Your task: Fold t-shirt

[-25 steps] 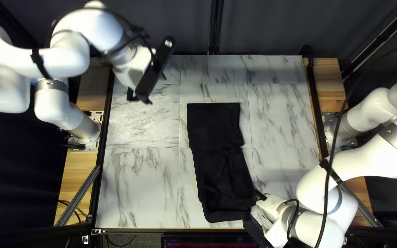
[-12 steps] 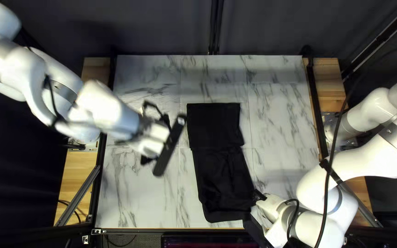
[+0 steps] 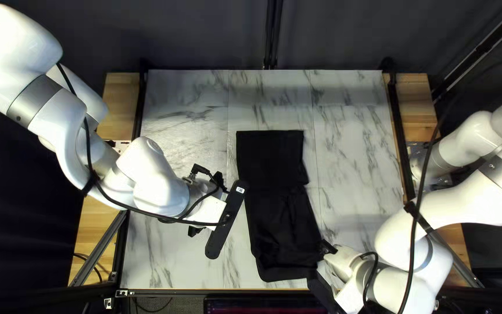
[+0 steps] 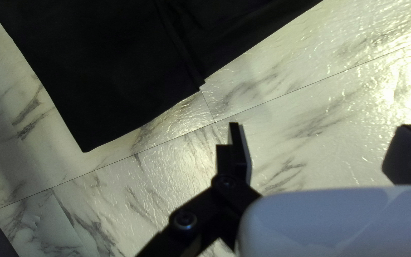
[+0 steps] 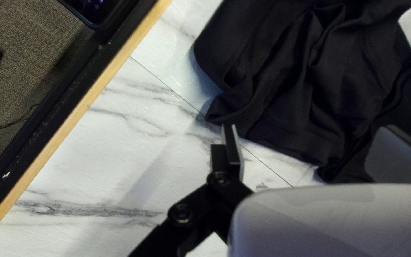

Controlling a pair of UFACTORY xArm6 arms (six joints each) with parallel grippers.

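Your T-shirt [image 3: 286, 224] lies in the middle of the marble-patterned table [image 3: 358, 139], a long black strip running toward the near edge; its far part is fairly smooth, and its near part is bunched in wrinkles. Your left gripper [image 3: 209, 210] is to the left of the shirt in the top left view, fingers [image 4: 241, 150] spread wide apart with only tabletop seen between them, and the black bar [image 3: 225, 224] on that wrist overlaps the shirt's side in the top left view. Your right gripper [image 3: 330, 250] is at the shirt's near right corner, its fingers apart too; in its wrist view the wrinkled cloth lies ahead and partly between them, though you can't tell whether either one touches it. Mind the black cable [image 3: 412, 256] hanging across your right arm [image 3: 460, 209] in the top left view, and the other cable [image 3: 140, 214] strung along your left arm [image 3: 158, 189]. Just beyond the near edge sits a screen [image 3: 262, 306], and a dark curtain [image 3: 204, 35] hangs behind the far edge.
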